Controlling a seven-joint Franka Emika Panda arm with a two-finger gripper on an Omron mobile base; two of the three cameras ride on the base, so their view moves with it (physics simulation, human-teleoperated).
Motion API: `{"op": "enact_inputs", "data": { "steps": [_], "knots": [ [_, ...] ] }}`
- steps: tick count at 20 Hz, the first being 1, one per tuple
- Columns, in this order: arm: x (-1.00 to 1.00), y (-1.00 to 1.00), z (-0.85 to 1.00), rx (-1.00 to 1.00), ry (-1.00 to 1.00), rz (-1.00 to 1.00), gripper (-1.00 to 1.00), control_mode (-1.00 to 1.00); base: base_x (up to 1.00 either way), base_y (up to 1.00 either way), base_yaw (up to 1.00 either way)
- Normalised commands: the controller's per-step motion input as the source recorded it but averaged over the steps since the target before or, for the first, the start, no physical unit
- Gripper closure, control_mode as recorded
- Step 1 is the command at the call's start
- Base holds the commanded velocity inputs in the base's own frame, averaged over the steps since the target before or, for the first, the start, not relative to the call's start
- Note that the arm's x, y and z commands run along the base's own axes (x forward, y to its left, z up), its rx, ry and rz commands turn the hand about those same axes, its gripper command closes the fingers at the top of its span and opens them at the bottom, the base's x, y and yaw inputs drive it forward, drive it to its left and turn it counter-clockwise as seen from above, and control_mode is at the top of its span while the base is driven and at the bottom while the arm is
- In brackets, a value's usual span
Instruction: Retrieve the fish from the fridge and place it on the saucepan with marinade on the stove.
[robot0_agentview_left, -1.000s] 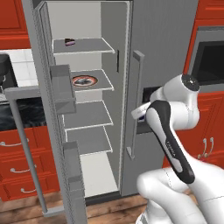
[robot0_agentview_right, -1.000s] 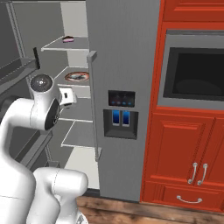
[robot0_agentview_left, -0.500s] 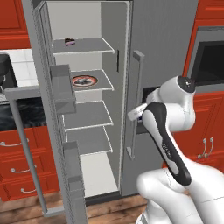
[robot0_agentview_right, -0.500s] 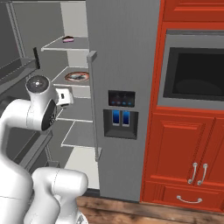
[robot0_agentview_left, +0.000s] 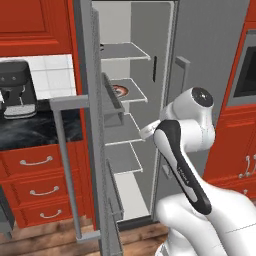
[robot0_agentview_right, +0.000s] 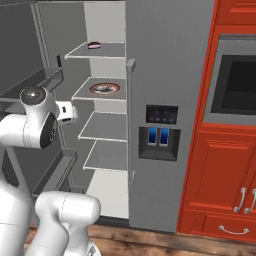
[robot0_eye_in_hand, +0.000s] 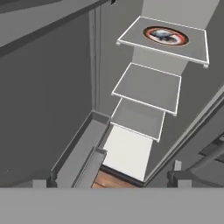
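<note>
Left base view shows the fridge (robot0_agentview_left: 210, 55) with its left door (robot0_agentview_left: 92, 125) swung wide open, the long bar handle (robot0_agentview_left: 67, 165) standing out toward the camera, and the right door shut. Inside are white shelves one above another. On the second shelf from the top (robot0_agentview_left: 131, 92) sits a round plate (robot0_agentview_left: 119, 90) with a red rim and a greyish thing on it, near the shelf's middle in this view; whether that is the fish cannot be told at this size. On the top shelf (robot0_agentview_right: 97, 50) a small pink and dark item (robot0_agentview_right: 93, 45) lies toward the back left corner in the right base view.

The white arm bends in front of the shut right door, its hand reaching toward the open compartment at about the level of the third shelf. The tool (robot0_eye_in_hand: 111, 181) shows in the hand view as two dark tips at the bottom, set wide apart with nothing between them, so it is open and empty. That view looks down along the stack of shelves, with the plate on the highest shelf seen there and the fridge floor and a strip of wooden floor (robot0_eye_in_hand: 114, 180) below.

To the left of the fridge, a black counter (robot0_agentview_left: 35, 131) carries a coffee machine (robot0_agentview_left: 17, 90) above red drawers (robot0_agentview_left: 42, 187). To the right are red cabinets with a built-in oven (robot0_agentview_right: 235, 85), and the dispenser panel (robot0_agentview_right: 160, 131) sits on the shut door.
</note>
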Motion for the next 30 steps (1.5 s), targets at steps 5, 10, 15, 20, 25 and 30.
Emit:
{"op": "enact_inputs", "data": {
  "steps": [5, 10, 15, 20, 25, 30],
  "knots": [
    [0.00, 0.00, 0.00, 0.00, 0.00, 0.00, -1.00, 1.00, 0.35, -0.19, 0.01],
    [0.00, 0.00, 0.00, 0.00, 0.00, 0.00, -1.00, 1.00, 0.61, -0.09, 0.00],
    [0.00, 0.00, 0.00, 0.00, 0.00, 0.00, -1.00, 1.00, 0.90, -0.02, 0.00],
    [0.00, 0.00, 0.00, 0.00, 0.00, 0.00, -1.00, 1.00, 0.90, -0.01, 0.00],
    [0.00, 0.00, 0.00, 0.00, 0.00, 0.00, -1.00, 1.00, 0.82, 0.00, 0.00],
    [0.18, 0.00, 0.00, 0.00, 0.00, -0.03, -1.00, -1.00, 0.40, 0.00, 0.00]
  ]
}}
